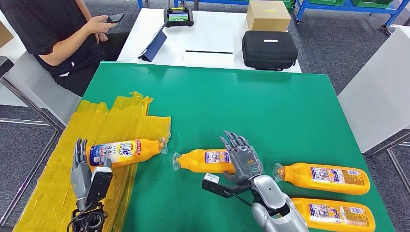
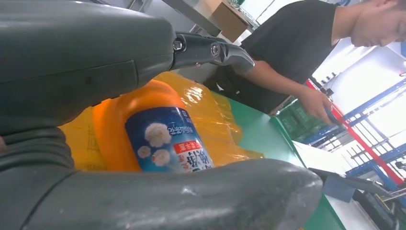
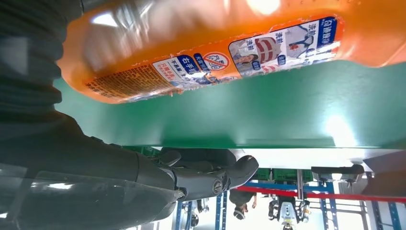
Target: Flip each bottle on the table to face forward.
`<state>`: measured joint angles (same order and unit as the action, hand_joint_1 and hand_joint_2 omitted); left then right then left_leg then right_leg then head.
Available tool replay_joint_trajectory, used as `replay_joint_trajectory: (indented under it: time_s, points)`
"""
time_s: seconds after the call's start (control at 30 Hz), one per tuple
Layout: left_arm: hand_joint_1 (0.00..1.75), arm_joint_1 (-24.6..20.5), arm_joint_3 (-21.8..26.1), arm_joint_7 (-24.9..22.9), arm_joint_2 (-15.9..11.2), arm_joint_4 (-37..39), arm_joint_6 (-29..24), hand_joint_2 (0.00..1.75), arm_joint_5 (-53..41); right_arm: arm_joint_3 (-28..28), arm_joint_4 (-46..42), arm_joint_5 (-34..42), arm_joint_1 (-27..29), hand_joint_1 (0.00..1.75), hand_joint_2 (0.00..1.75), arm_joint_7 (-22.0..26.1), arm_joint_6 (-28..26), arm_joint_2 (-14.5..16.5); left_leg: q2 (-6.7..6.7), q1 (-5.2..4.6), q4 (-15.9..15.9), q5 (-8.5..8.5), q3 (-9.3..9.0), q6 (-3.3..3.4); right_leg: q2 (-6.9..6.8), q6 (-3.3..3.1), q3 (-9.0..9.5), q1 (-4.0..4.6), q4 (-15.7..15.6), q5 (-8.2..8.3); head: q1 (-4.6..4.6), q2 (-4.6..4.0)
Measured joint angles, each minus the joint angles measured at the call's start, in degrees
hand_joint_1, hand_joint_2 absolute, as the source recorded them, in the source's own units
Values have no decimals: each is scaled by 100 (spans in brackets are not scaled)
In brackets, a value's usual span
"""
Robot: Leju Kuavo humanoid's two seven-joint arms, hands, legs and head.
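Right hand (image 1: 243, 162) spread over lying orange plastic bottle (image 1: 205, 160), gripping nothing; left hand (image 1: 80, 174) open. Bottle likely smooth, rolls easily; grasp mid-body.

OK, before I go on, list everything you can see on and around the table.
Bottles: four, orange, lying on their sides. One on the yellow sheet at the left hand, blue front label up; one mid-table at the right hand; two at the right near edge.
Plastic sheet: one, yellow, over the table's left side.
Table: green.
White table: behind, with a black case, a cardboard box, a controller with a screen and a blue tablet.
Person: seated far left, black shirt, holding a phone.
Left hand: fingers beside the labelled bottle's base.
Right hand: over the middle bottle's base end.
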<state>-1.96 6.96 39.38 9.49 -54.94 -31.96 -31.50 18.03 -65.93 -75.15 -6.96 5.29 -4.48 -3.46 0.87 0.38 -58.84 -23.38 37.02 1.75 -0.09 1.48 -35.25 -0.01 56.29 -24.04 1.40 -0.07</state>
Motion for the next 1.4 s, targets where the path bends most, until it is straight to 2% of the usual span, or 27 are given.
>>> replay_joint_trajectory:
  time_s: [0.03, 0.13, 0.17, 0.37, 0.5, 0.87, 0.97, 1.1, 1.3, 1.4]
  points:
    - [0, 0, 3, 12, 0, -1, 2, 0, 14, 0, 47, 31, -31, 39, 175, 30, 27, -2, 0, 0, 0, 0, 0, 0, 0, 0, 0, 0, 0, 0, 0, 0]
    - [0, -3, 10, 55, 0, -2, 5, 0, 90, 5, 422, 164, -266, 170, 175, 200, 117, -6, -2, 0, 0, 0, 0, 0, 1, 0, -1, 0, 0, 0, -1, 0]
    - [0, -4, 10, 63, 0, -3, 6, 0, 121, 9, 621, 211, -377, 175, 175, 287, 129, -5, -2, 0, 0, 1, 0, 0, 1, 0, -1, 0, 0, 1, -1, 0]
    - [0, -9, -17, 77, -8, -48, 13, 0, 317, 162, 2194, 403, -1169, 175, 175, 762, 90, 120, -10, 1, 0, 3, -14, 1, 3, -1, 6, 0, -1, 5, 0, 0]
    - [0, -8, -44, 77, -35, -127, 41, 0, 462, 289, 2749, 531, -1458, 175, 175, 844, 104, 138, -30, 2, 0, -11, -50, -8, 12, -5, 24, 1, -3, -2, -1, 0]
    - [0, -14, -303, 78, -148, -193, 136, 0, 870, 506, 2915, 1004, -1493, 175, 175, 864, 71, -136, -20, 0, 0, -37, -129, 2, 10, 11, 58, 0, -10, -38, -1, 0]
    - [0, -24, -354, 79, -161, -199, 316, 0, 1009, 520, 2861, 1224, -1447, 175, 175, 901, -36, -181, -13, -1, 0, -40, -131, 6, 7, 14, 66, -1, -17, -39, -1, 0]
    - [0, -18, -358, 71, -166, -315, 891, 175, 1379, 364, 2466, 1925, -1164, 175, 175, 1197, -272, -250, 0, -2, 0, -41, -122, 10, 4, 18, 94, -2, -18, -37, -2, 0]
    - [0, 29, -252, -16, -165, -592, 1960, 175, 2028, -236, 1031, 3299, -199, 175, 175, 1823, -450, -282, 4, -6, -1, -39, -91, 12, -1, 24, 100, -3, -16, -32, 0, 0]
    - [0, 55, -176, 32, -165, -689, 2210, 175, 2245, -603, 135, 3968, 340, 175, 175, 2236, -424, -283, 6, -4, -1, -39, -65, 11, -5, 24, 74, -2, -14, -33, 1, 0]
